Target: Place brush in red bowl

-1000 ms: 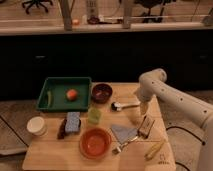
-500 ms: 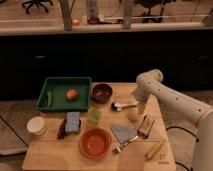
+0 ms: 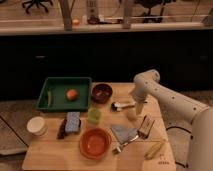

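Right over the cream handle end of the brush (image 3: 121, 105), tool (image 3: 135, 111) hanging low, spread wide, red bowl (image 3: 95, 142) well apart from it, toward the front edge of the surface (image 3: 55, 156).

Light: dim, warm.
Background: dark, brighter along the top.
Focus: soft throughout.
Gripper (image 3: 136, 111): pale, low over the table's (image 3: 50, 156) right side.

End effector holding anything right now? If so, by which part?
Nothing is held. The end effector is open, down at the handle end of the brush, which lies on the table.
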Controlling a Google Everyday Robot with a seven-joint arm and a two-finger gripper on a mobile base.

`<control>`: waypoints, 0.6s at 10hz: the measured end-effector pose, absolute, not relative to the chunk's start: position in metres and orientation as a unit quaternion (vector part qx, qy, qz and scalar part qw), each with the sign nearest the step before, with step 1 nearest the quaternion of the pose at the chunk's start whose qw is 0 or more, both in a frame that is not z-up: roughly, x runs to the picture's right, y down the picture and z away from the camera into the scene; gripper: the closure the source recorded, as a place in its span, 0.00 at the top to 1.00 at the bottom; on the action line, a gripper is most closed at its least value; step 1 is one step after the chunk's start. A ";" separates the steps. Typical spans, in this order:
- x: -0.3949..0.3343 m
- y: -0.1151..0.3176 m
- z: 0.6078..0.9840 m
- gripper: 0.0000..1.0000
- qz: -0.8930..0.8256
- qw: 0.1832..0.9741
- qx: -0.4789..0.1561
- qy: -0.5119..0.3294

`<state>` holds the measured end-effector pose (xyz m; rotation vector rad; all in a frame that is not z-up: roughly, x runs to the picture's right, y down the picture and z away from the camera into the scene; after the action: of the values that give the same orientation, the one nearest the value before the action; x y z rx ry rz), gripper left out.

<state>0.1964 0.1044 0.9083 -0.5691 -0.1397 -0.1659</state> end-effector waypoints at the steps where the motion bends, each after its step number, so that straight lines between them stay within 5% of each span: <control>1: 0.197 0.106 0.911 0.80 -0.079 0.953 -0.284 -0.068; 6: 0.197 0.111 0.919 0.80 -0.072 0.951 -0.294 -0.068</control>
<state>0.1970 0.1114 0.9194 -0.5978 -0.1385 -0.1468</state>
